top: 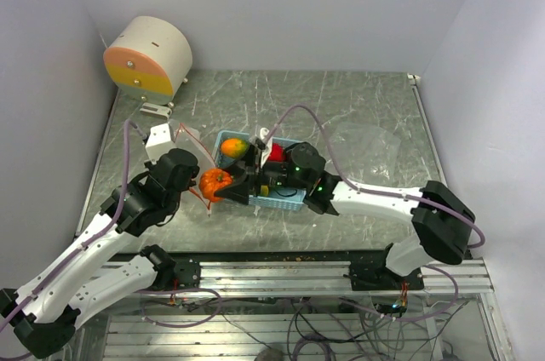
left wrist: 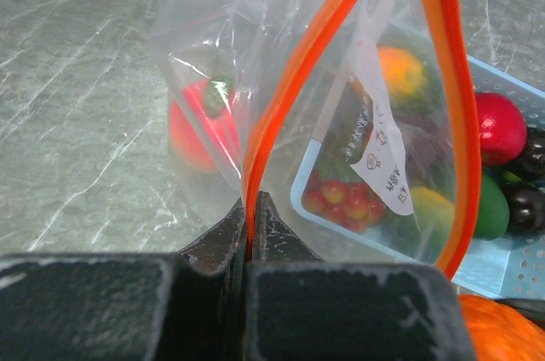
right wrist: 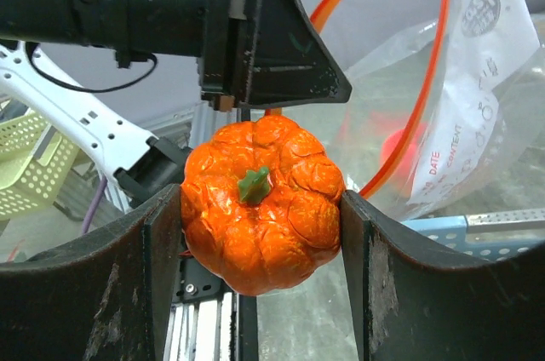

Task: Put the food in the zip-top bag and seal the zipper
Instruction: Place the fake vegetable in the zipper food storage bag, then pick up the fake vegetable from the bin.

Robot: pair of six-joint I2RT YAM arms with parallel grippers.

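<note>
My left gripper is shut on the orange zipper edge of the clear zip-top bag and holds its mouth open above the table. A red food piece lies inside the bag. My right gripper is shut on an orange toy pumpkin just in front of the bag mouth. In the top view the pumpkin sits between the left gripper and the light blue basket. The basket holds a red apple, a green piece and dark purple pieces.
A round cream and orange drum stands at the back left. A white box sits behind the left gripper. A second clear bag lies on the table at the right. The metal frame runs along the near edge.
</note>
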